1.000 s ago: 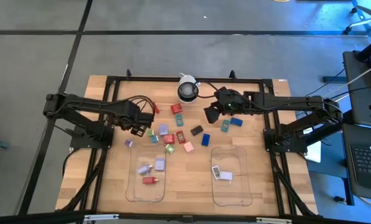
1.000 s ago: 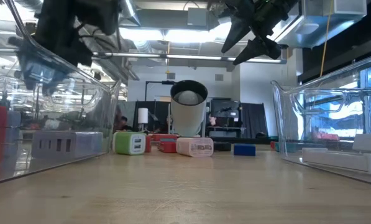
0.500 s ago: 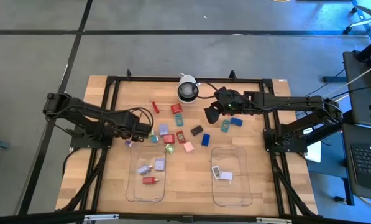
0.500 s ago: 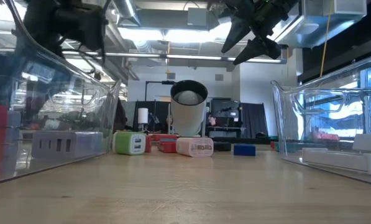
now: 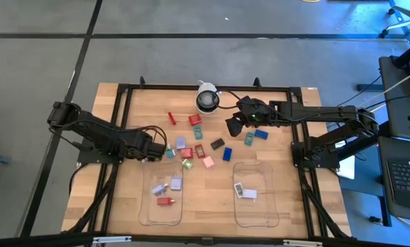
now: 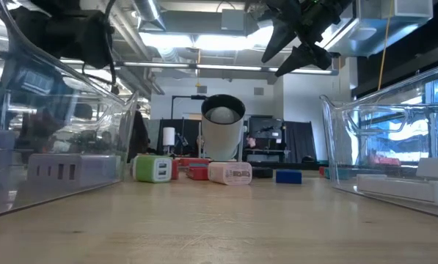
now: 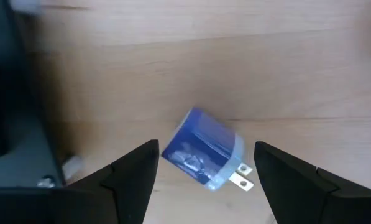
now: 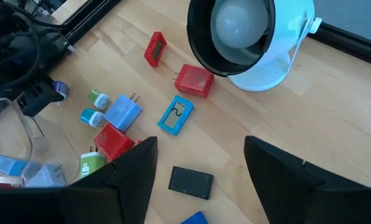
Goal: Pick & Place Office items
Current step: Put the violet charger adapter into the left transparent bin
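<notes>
Between the left end effector's (image 7: pixel 201 171) two spread dark fingers lies a small blue plug (image 7: pixel 202 148), a boxy charger with a pale face and two metal prongs pointing to one side. It rests tilted on the wooden table (image 7: pixel 235 68), and neither finger touches it; the end effector is released and holds nothing. From above, this end effector (image 5: pixel 156 149) sits low near the left side of the table, at the edge of a loose scatter of small office items (image 5: pixel 191 147) in red, blue, teal, lilac, pink and green.

The plug looks light, rigid and smooth-sided, likely hard plastic, so it should lift easily but could slide or spin if pinched off-centre. The best hold is probably across its two flat side faces, at the middle of the body, well clear of the prongs, which are thin and offer a poor, slippery purchase. Because the block lies askew to the fingers, squaring the end effector to it first would likely give a firmer pinch.

The right end effector (image 5: pixel 233 125) hangs above the table's far side near a white lamp, fingers apart and empty, with a red block (image 8: pixel 193 79), a teal item (image 8: pixel 176 115) and a black one (image 8: pixel 191 181) beneath it.

Two clear trays stand nearer the front: the left tray (image 5: pixel 144 206) already holds a few pieces, and the right tray (image 5: pixel 270 206) holds a white one.
</notes>
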Tool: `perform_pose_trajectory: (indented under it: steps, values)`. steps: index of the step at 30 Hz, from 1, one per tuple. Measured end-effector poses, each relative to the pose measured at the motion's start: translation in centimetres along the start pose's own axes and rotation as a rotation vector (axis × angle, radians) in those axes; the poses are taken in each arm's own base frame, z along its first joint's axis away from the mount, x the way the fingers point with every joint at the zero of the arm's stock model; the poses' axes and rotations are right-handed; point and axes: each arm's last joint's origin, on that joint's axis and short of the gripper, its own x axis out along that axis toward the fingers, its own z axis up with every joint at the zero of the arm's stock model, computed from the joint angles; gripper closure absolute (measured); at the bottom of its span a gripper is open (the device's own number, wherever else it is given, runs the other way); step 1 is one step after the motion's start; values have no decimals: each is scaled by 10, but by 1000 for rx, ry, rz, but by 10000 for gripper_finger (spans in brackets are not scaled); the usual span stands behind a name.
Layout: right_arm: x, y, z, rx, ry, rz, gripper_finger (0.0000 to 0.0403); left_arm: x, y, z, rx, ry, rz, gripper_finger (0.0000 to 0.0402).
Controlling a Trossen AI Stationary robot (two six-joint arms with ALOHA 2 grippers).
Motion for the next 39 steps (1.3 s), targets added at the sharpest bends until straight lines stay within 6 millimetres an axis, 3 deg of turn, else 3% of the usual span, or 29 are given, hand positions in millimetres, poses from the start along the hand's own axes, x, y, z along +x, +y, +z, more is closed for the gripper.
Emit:
perform_pose_trajectory:
  steps: [5, 13, 27, 34, 39]
  values:
    - [0, 0, 0, 0, 0, 0, 159, 10, 2, 0, -3, -2, -22, 151]
    - [0, 0, 0, 1, -3, -3, 159, 11, 2, 0, 7, -25, -29, 201]
    - [0, 0, 0, 1, -5, -6, 159, 9, 2, 2, 32, -87, -43, 203]
    - [0, 0, 0, 2, -5, -6, 159, -4, 6, 8, -20, -214, -138, 203]
    - [0, 0, 0, 3, -5, -6, 159, -33, 5, 13, -18, -359, -294, 203]
